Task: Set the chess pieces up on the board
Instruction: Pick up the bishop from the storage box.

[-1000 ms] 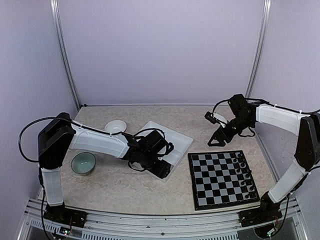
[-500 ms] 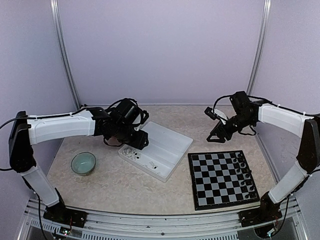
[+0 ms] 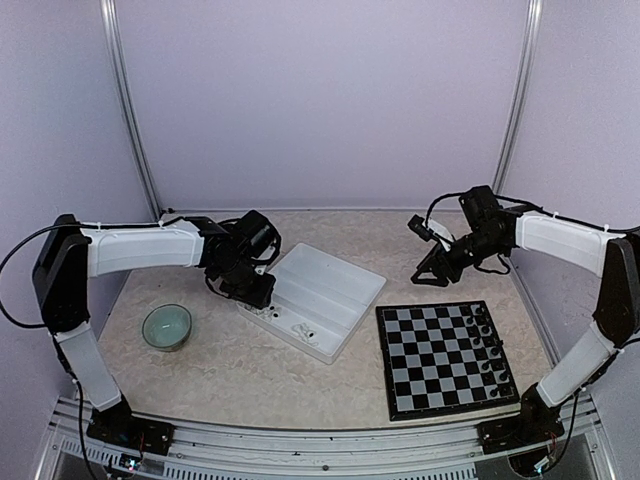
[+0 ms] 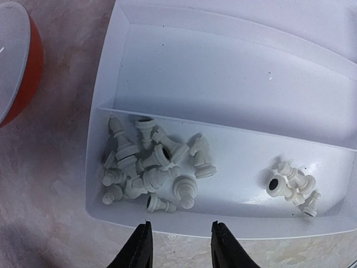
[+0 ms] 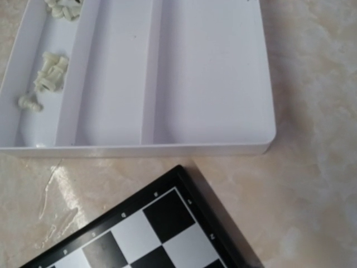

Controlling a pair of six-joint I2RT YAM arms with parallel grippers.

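The board lies at the front right, with black chess pieces along its right-hand columns. Its corner shows in the right wrist view. White chess pieces lie heaped in the left end of the white divided tray, with a smaller cluster further right. My left gripper is open and empty, just outside the tray's near wall by the heap. My right gripper hovers behind the board, fingers spread and empty; its fingers are out of the wrist view.
A teal bowl stands at the front left. A bowl with a red outside sits just left of the tray. The tray's other compartments hold nothing. Cage posts stand at the back corners.
My left arm swung from the tray's near end out to the back left, then settled over the tray's left end. The right arm barely moved.
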